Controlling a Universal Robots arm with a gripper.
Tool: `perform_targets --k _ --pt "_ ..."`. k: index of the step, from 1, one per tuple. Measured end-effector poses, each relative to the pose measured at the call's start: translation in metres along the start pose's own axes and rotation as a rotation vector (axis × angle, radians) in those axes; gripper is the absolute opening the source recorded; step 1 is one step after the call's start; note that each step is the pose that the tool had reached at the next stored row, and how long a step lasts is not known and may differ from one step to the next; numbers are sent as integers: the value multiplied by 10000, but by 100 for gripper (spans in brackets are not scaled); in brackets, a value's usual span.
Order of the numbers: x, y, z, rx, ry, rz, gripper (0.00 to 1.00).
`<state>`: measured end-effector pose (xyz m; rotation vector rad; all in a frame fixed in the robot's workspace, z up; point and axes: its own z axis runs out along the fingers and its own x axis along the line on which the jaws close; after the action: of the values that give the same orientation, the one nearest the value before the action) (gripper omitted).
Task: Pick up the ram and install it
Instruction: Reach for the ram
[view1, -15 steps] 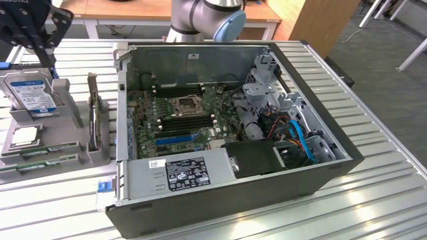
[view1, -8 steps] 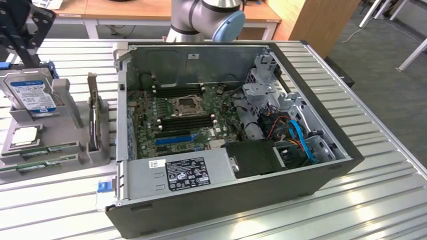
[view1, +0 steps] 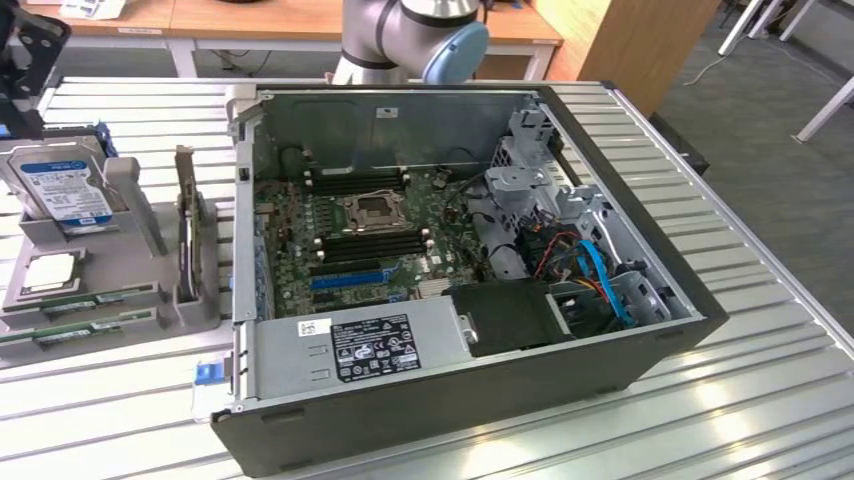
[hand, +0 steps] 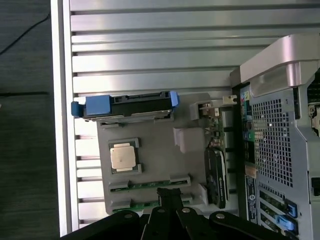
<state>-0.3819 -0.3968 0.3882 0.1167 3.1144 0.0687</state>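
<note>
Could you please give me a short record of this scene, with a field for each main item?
ram: two green sticks lying side by side in the grey holder, not lifted
gripper: over the holder, nearest the ram
hard drive: upright in the holder
processor: flat in the holder
computer case: side open, motherboard exposed

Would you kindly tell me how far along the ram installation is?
Done: nothing installed; two long thin green ram sticks lie in the grey tray beside the open dark computer case. In hand: the gripper hovers over them. Left: picking one up and installing it.
</note>
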Motion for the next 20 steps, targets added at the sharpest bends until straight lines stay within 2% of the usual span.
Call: perform_targets --k 6,14,20 --pt "110 -8 2 0 2 -1 10" --pt "116 -13 2 0 3 0 10" --pt "108 -107 -2 0 2 0 10"
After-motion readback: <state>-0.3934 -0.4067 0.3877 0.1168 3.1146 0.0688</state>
